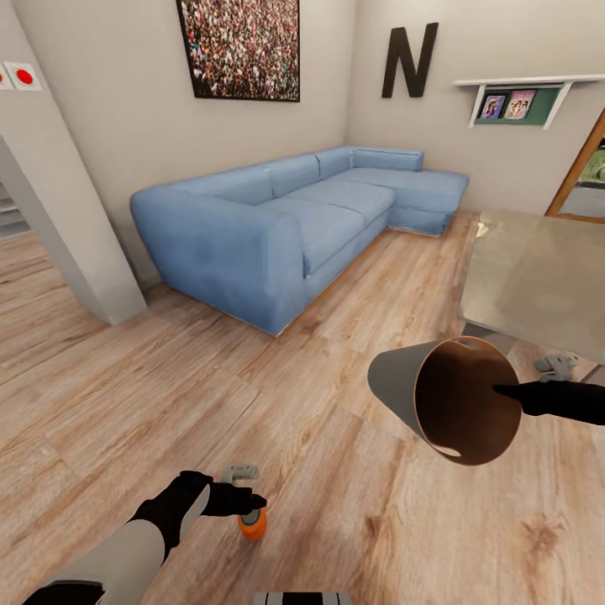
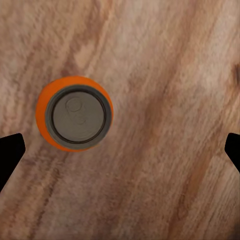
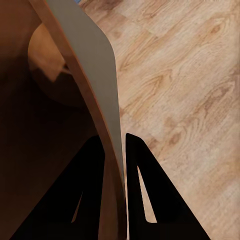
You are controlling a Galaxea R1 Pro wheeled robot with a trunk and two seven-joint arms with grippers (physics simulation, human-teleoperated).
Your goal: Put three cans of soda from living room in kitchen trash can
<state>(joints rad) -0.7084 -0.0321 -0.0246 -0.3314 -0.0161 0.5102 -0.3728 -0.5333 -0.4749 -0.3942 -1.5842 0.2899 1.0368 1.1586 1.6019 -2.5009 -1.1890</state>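
An orange soda can stands upright on the wood floor of the living room, just under my left gripper. From above, the can's silver top lies off toward one side of the open left gripper, whose black fingertips stand wide apart, not touching it. My right gripper is shut on the rim of the trash can, held off the floor and tipped with its orange-brown mouth toward me. The right fingers pinch the bin's pale grey wall. Other cans are out of view.
A light blue corner sofa fills the back of the room. A grey low table stands at the right, close behind the bin. A white wall corner juts in at the left. Open wood floor lies between.
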